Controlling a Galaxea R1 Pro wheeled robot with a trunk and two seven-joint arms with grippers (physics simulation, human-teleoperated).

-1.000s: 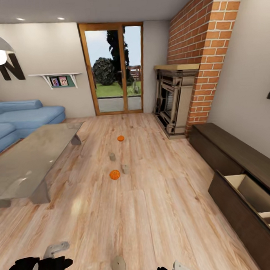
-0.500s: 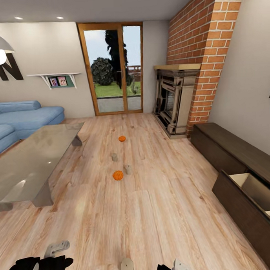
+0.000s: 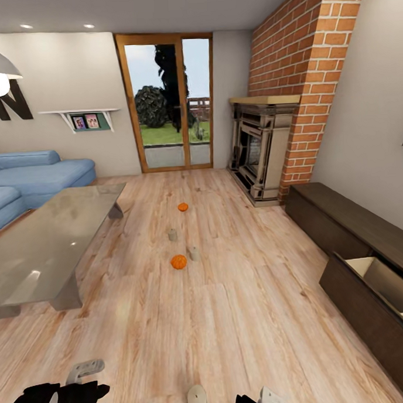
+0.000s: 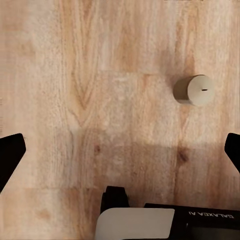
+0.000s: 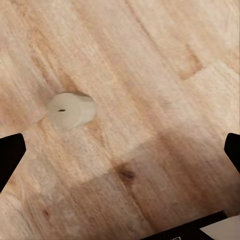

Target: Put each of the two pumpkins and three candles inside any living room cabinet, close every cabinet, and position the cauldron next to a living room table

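Note:
Two orange pumpkins lie on the wood floor mid-room, the larger nearer me and the smaller farther back. Between and beside them stand two beige candles. A third candle stands on the floor just ahead of me, between my arms; it is the candle in the left wrist view and the candle in the right wrist view. My left gripper and right gripper hang open over bare floor, holding nothing. The cabinet runs along the right wall with a drawer pulled out. The glass table stands at the left. The cauldron is out of view.
A blue sofa sits behind the table at the far left. A beige fireplace with a brick chimney stands beyond the cabinet. Glass doors close the far wall. Wide floor lies between table and cabinet.
The whole head view has shifted a little: the near candle now shows farther right and lower, and the open drawer sits closer to the right edge. Nothing on the floor has moved.

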